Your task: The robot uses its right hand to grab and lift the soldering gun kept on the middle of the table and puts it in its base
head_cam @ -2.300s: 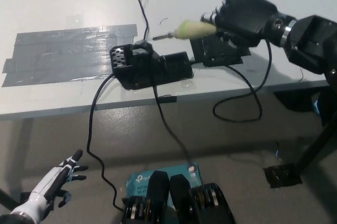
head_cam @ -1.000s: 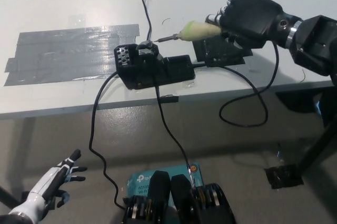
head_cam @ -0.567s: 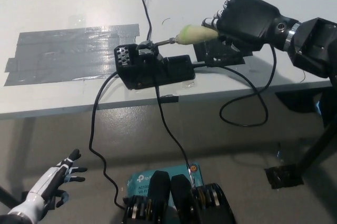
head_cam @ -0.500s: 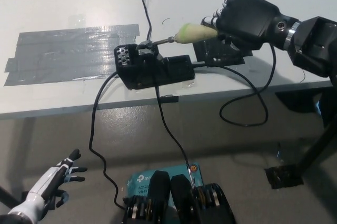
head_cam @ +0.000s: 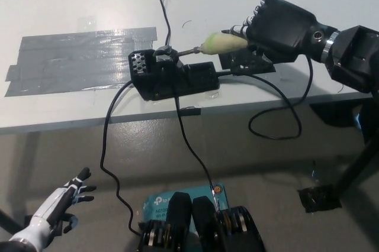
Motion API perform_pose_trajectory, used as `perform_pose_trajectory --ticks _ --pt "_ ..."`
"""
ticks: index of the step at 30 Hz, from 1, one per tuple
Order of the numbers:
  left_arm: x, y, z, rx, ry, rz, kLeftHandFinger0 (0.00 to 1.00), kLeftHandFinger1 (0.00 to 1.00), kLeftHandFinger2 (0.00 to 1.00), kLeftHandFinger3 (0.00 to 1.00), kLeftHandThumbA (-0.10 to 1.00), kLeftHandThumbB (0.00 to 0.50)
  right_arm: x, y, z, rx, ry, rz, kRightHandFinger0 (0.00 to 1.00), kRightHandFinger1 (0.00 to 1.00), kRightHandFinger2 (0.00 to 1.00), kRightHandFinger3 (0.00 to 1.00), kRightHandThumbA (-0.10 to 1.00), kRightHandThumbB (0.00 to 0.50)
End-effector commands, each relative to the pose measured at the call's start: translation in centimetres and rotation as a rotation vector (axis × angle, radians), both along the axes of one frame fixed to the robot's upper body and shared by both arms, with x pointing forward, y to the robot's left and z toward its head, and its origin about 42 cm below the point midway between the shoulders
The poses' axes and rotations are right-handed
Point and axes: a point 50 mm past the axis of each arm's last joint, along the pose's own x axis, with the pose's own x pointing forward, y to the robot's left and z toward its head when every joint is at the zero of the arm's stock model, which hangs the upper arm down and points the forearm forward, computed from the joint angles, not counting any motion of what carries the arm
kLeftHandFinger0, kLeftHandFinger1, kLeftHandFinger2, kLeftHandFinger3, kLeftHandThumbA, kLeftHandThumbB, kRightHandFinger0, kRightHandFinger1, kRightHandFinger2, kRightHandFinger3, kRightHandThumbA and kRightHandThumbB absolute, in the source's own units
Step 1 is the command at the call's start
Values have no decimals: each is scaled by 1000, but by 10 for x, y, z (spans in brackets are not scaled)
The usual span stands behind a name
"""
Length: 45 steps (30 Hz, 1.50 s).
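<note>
Head view: right hand [head_cam: 284, 21] clenched around the soldering gun [head_cam: 222, 42], holding it above the white table [head_cam: 71, 3] by the pale yellow-green grip, metal tip pointing toward picture left and slightly down. Tip now at the ring-shaped holder on top of the black base [head_cam: 172, 77], seemingly touching or just entering it; not possible to tell how deep. Step in hand, as judged: the insertion of the gun into its base, close to the end of the task. Next move probably calls for sliding the tip further along its own line into the holder, keeping the same tilt, then loosening the grasp; risk of pushing the light base sideways if the angle is wrong. Black cable [head_cam: 278, 116] hanging in a loop from the table edge below the hand. Grey tape patch [head_cam: 71, 60] on the table, beside the base. Left hand [head_cam: 62, 202] resting low at picture lower left, released, fingers spread, far from the work. Compared with half a second ago: hand moved a little lower and toward picture right, grip tilted more downward, tip staying at the holder; base in the same place.
</note>
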Motion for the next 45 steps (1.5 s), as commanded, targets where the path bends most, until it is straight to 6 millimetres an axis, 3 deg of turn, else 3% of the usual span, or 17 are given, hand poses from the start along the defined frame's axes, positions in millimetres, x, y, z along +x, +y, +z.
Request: perform_pose_trajectory --ticks 1,3,5,9,10,12,14,16,19,22,24,29,34,36,38,41,45 --pt "5 2 10 -7 -21 -6 884 894 908 993 1000 159 6 5 27 33 -76 22 0 0 183 295 -100 223" --pt "6 1 10 4 -22 -14 885 899 914 1000 1000 167 7 2 20 41 -61 14 0 0 210 287 -100 206" --pt "6 0 11 19 -25 -19 860 903 924 1000 1000 206 9 1 18 33 -63 15 0 0 201 293 -100 238" --pt "7 0 12 10 -29 -15 865 913 924 1000 1000 217 11 7 25 20 -61 -4 0 0 291 186 -100 147" --pt "7 0 11 13 -33 -21 881 922 931 996 1000 206 16 11 26 18 -61 -15 0 0 328 327 -97 92" --pt "7 -1 11 20 -41 -30 882 921 929 992 1000 215 20 16 28 33 -58 -11 0 0 323 338 -54 67" --pt "7 -2 11 28 -40 -34 879 921 939 1000 1000 208 23 20 28 34 -80 10 0 0 297 374 24 68" --pt "7 -3 12 28 -43 -36 852 922 942 1000 1000 195 25 24 29 34 -97 31 0 0 280 328 -28 108" --pt "11 -4 12 25 -56 -46 862 910 923 1000 1000 222 28 34 37 -17 -103 45 0 0 308 396 -86 142" --pt "12 -5 12 31 -60 -52 868 908 919 1000 1000 232 26 35 38 -20 -140 87 0 0 268 352 -67 181" --pt "13 -5 14 29 -59 -52 872 914 935 1000 1000 249 26 35 40 -45 -143 99 0 0 279 368 -1 154" --pt "14 -7 20 28 -74 -60 870 924 941 1000 1000 222 27 34 46 -92 -139 103 0 0 290 373 -100 206" --pt "18 -8 22 27 -80 -61 872 912 924 1000 1000 241 28 27 39 -120 -177 152 0 0 218 339 -24 216" --pt "18 -9 23 32 -84 -64 869 910 921 1000 1000 259 26 25 40 -140 -168 150 0 0 247 402 -6 252" --pt "19 -8 24 32 -88 -65 873 912 920 1000 1000 250 25 24 41 -134 -188 171 0 0 227 395 0 231" --pt "19 -9 24 30 -79 -55 881 916 917 1000 1000 241 22 18 45 -146 -163 164 0 0 309 438 -44 274" --pt "21 -6 25 30 -88 -60 881 930 933 1000 1000 252 21 14 45 -118 -152 154 0 0 239 350 -32 211"
